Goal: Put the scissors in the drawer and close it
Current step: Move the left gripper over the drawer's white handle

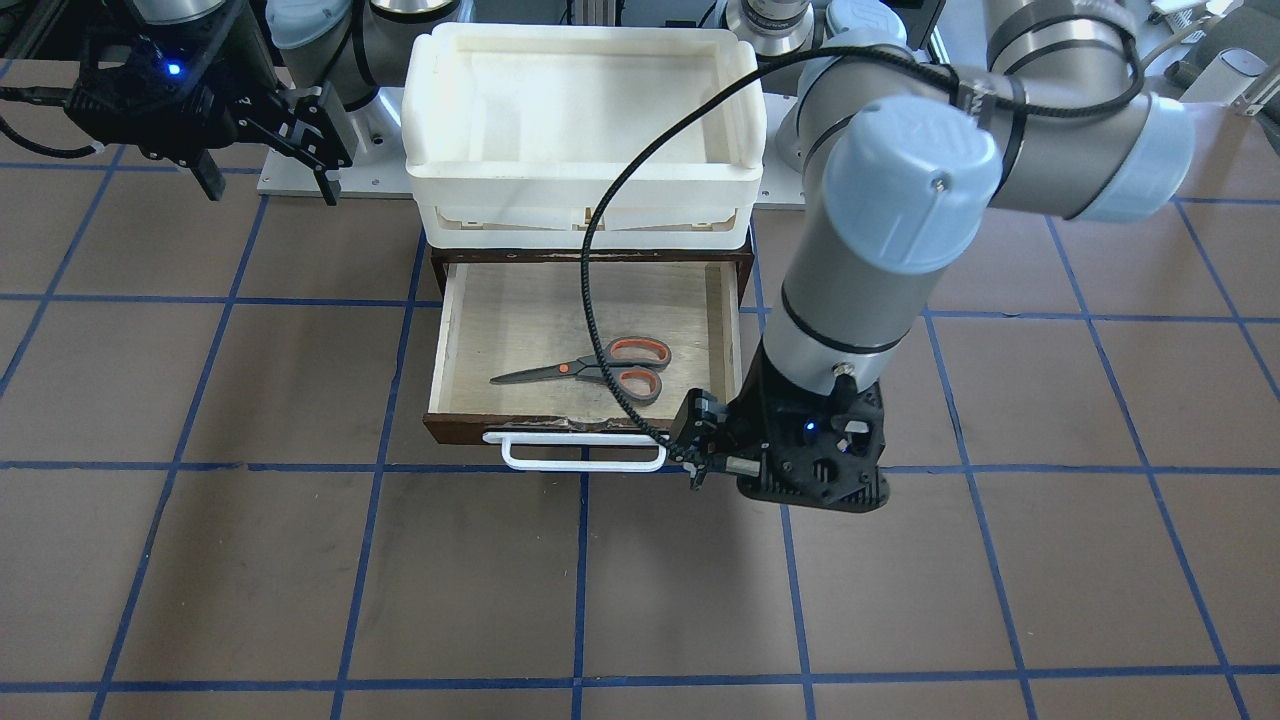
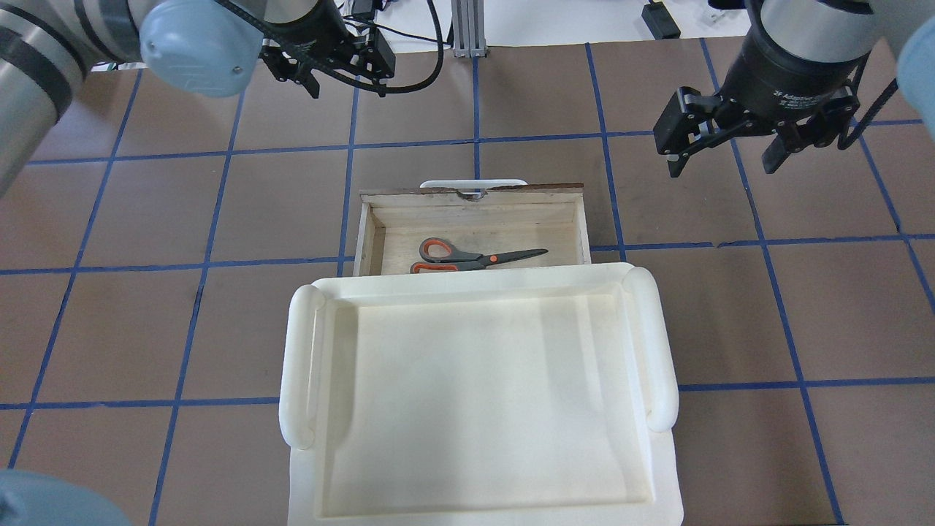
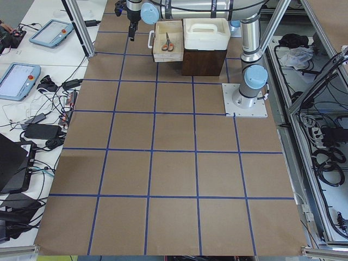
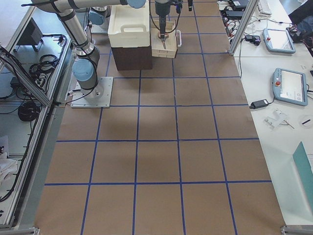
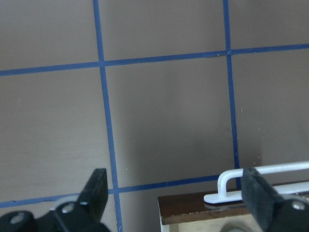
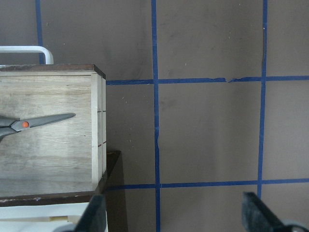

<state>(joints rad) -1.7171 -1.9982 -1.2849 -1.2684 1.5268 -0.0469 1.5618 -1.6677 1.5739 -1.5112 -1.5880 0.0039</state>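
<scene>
Already placed, scissors (image 1: 600, 368): flat on the pale drawer floor, nothing gripping them; blades point to the robot's right, orange-lined loops to its left.
Drawer (image 1: 455, 330): pulled right out from under the white foam tray (image 1: 430, 120); open so the scissors could go in, so closing looks like the only step left.
Handle (image 1: 580, 455): white bar on the dark front, facing away from the robot; nothing is closed round it.
Left gripper (image 1: 697, 440): high above the table, out beyond the drawer's front corner; likely meant to push the front in.
Left fingers (image 5: 260, 200): spread wide and empty; one overlaps the handle's end in the wrist view, but is well above it.
Right gripper (image 2: 723, 157): up over bare tabletop (image 1: 200, 560) on the drawer's other side, apart from it; probably parked clear of the closing path.
Right fingers (image 6: 260, 212): spread wide, holding and touching nothing.
Risk: a push at one corner could skew the drawer and jam it.
</scene>
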